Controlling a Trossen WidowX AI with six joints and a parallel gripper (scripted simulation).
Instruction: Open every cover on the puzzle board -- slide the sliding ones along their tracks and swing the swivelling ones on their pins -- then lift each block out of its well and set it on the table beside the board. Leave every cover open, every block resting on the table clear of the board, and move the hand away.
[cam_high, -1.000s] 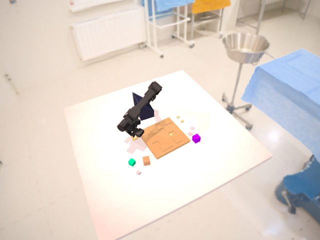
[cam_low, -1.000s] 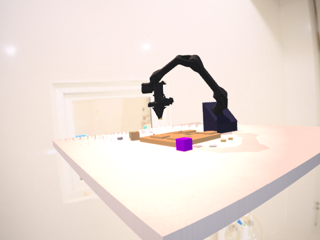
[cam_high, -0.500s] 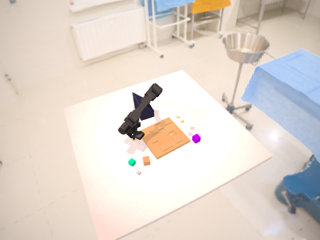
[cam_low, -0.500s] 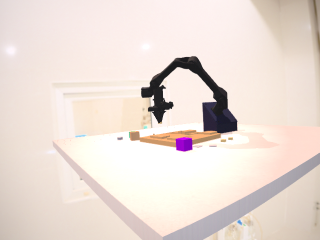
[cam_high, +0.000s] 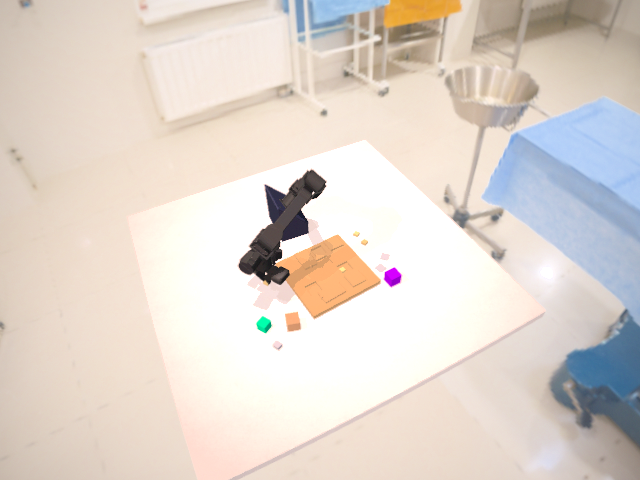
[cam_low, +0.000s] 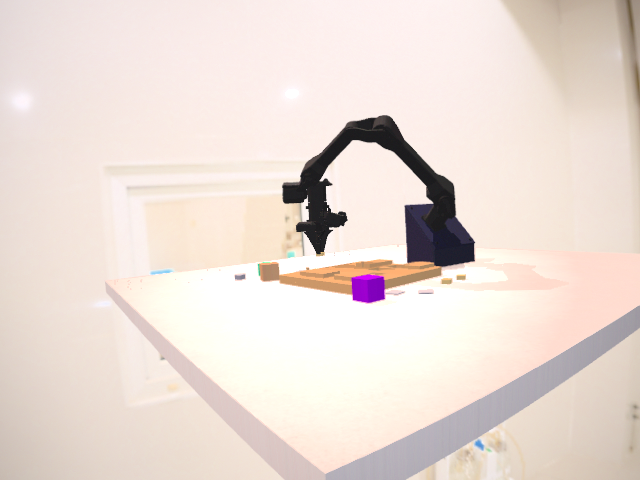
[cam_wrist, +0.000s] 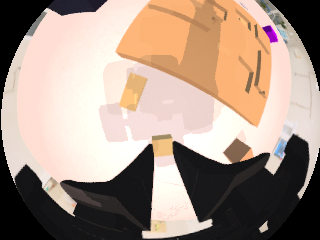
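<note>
My gripper (cam_high: 267, 281) (cam_low: 320, 252) (cam_wrist: 162, 145) is shut on a small yellow block (cam_low: 321, 254) (cam_wrist: 162, 147), held above the table beside the orange puzzle board (cam_high: 315, 308) (cam_low: 320, 282) (cam_wrist: 150, 35). A longer yellow piece (cam_wrist: 133, 91) lies on the table near the board's edge; I cannot tell if it is one block or two touching. Two yellow blocks (cam_high: 356, 234) (cam_high: 364, 242) (cam_low: 461, 276) (cam_low: 446, 281) lie on the table off the board's far side. Another yellow block (cam_high: 342, 269) (cam_wrist: 244, 22) shows uncovered in the board. The low orange covers (cam_low: 379, 262) (cam_low: 320, 272) blend in; their positions are hard to tell.
A purple cube (cam_high: 392, 276) (cam_low: 368, 288) (cam_wrist: 270, 34) and two flat pinkish pieces (cam_high: 385, 256) (cam_high: 381, 268) lie beside the board. A brown-orange cube (cam_high: 292, 321) (cam_low: 269, 271) (cam_wrist: 237, 150), a green cube (cam_high: 263, 324) and a small grey block (cam_high: 277, 345) (cam_low: 239, 276) lie off another side.
</note>
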